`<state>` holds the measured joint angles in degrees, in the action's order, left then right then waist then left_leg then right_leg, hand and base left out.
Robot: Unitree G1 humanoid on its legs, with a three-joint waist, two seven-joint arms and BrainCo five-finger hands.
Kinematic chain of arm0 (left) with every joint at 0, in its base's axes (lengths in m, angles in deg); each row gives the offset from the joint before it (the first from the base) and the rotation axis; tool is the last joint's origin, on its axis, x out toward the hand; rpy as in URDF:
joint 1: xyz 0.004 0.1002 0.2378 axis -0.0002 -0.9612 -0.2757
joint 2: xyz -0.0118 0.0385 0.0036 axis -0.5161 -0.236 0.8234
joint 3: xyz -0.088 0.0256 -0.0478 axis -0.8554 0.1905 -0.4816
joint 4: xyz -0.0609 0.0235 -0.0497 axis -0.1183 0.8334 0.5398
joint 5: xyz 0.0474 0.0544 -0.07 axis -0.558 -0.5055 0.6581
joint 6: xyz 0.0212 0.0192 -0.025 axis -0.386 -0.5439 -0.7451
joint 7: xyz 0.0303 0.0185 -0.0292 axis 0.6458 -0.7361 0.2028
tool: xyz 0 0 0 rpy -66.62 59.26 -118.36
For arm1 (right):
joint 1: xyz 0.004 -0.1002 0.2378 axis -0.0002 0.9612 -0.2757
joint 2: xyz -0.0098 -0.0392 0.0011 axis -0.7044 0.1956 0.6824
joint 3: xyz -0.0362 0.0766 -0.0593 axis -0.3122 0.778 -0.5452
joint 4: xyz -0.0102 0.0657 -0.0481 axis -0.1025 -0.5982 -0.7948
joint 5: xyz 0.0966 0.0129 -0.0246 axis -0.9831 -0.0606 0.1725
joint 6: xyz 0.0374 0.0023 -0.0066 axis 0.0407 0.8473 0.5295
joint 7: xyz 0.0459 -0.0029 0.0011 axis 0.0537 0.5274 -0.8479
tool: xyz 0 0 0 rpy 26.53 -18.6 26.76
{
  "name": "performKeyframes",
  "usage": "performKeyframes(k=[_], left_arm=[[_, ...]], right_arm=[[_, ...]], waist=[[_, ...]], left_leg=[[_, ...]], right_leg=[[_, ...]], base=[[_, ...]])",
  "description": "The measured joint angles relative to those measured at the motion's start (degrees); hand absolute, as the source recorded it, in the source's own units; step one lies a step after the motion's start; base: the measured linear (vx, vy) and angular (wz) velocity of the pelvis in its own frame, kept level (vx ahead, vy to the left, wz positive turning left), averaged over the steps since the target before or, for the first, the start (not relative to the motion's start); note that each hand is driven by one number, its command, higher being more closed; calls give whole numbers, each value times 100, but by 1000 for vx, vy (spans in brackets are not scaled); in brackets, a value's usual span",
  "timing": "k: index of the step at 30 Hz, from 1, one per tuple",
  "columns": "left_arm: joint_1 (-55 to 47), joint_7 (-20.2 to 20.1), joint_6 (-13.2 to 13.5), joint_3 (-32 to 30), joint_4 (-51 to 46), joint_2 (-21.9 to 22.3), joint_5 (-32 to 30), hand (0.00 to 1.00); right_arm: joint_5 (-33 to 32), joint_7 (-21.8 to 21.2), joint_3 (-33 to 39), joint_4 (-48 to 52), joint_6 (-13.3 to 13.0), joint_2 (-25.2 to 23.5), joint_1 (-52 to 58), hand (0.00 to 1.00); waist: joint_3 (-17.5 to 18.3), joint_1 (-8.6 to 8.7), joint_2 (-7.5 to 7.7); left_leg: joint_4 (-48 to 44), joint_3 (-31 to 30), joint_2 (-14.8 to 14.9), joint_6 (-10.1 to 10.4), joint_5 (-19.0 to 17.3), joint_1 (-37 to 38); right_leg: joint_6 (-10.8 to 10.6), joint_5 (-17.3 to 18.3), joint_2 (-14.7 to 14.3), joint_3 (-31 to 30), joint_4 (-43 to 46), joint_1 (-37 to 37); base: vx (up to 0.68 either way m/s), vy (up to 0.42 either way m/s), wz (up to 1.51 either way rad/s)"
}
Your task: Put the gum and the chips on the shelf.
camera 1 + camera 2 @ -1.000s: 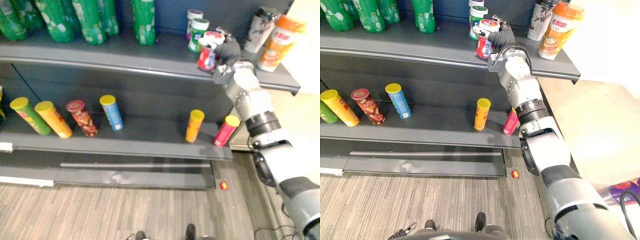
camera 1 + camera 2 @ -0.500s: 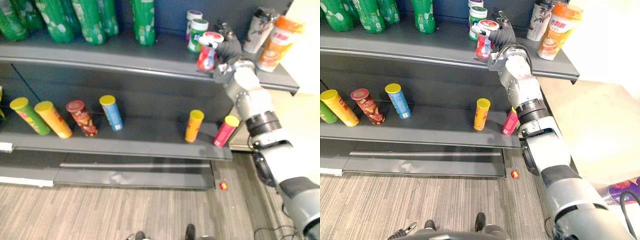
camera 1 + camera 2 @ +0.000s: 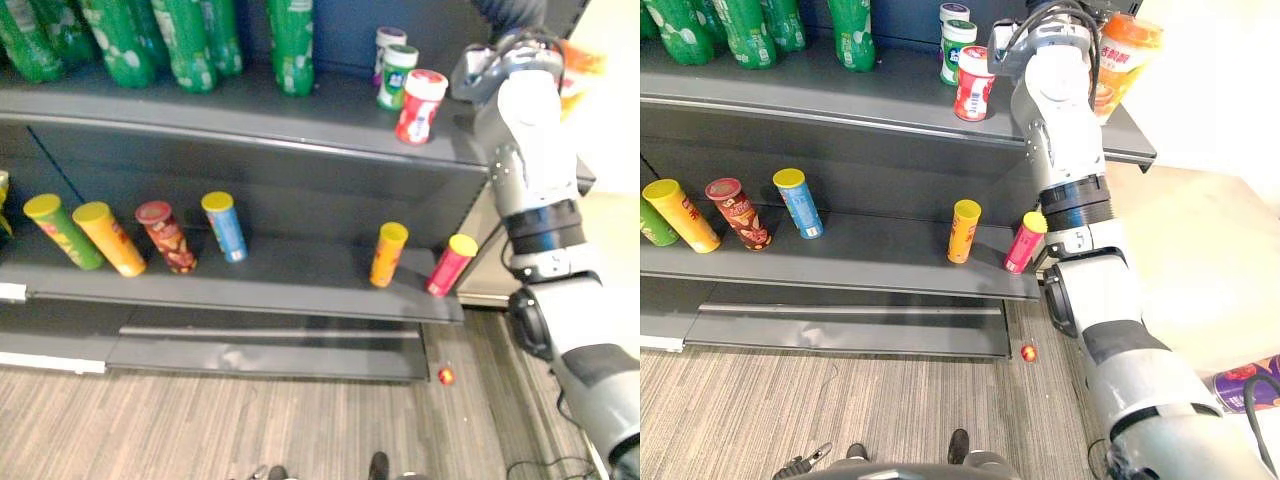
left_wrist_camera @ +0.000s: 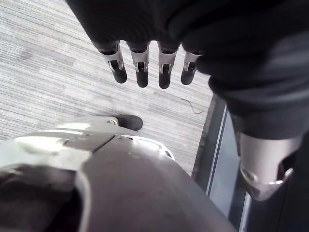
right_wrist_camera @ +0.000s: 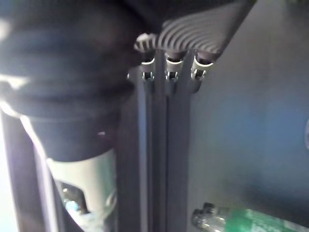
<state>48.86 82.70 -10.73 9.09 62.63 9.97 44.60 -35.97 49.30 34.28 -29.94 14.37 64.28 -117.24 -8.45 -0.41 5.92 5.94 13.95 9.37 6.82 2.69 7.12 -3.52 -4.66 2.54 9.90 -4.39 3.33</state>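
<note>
Standing red-labelled gum tub [image 3: 420,105] on top shelf [image 3: 200,112]

Right arm up at the shelf [image 3: 200,108], left hand hanging low.

The right arm rises from the lower right, its forearm nearly upright in front of the shelf's right end. The wrist bends over above the top board and carries the right hand [image 5: 171,75] in towards the back of the shelf. Its fingers are loose and hold nothing. The left hand [image 4: 140,67] hangs well below the shelf's top board, its fingers straight, side by side and pointing down, the thumb apart from them, holding nothing.
</note>
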Motion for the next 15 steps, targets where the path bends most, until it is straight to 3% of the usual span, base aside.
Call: performKeyframes(k=[2, 6, 12, 15], left_arm=[[21, 27, 1, -1, 1, 0, -21, 0], [16, 168, 32, -49, 3, 7, -135, 0], [-48, 290, 55, -117, 5, 23, -453, 0], [-100, 336, 60, -192, 4, 50, -505, 0]], right_arm=[[454, 48, 98, 665, -51, -166, 217, 0], [2045, 64, -111, 2085, -182, -364, 1242, 0], [3608, -428, -1653, 3207, -482, -860, 3114, 0], [3731, -707, -2394, 3253, -595, -1042, 3614, 0]], waist=[[2, 6, 3], [29, 15, 43], [42, 57, 62], [64, 56, 94]], left_leg=[[0, -4, 0, 0, 0, 2], [0, -28, -14, -1, 0, 8], [1, -24, -12, 22, -31, 49], [1, -23, -14, 28, -34, 57]], right_leg=[[0, 0, 1, 6, 0, 6], [0, 1, 20, 37, 4, 39], [-18, 36, 20, 30, 12, 85], [4, 52, 21, 26, 20, 85]], base=[[0, 0, 0], [3, 6, 4], [0, 0, 0], [0, 0, 0]])
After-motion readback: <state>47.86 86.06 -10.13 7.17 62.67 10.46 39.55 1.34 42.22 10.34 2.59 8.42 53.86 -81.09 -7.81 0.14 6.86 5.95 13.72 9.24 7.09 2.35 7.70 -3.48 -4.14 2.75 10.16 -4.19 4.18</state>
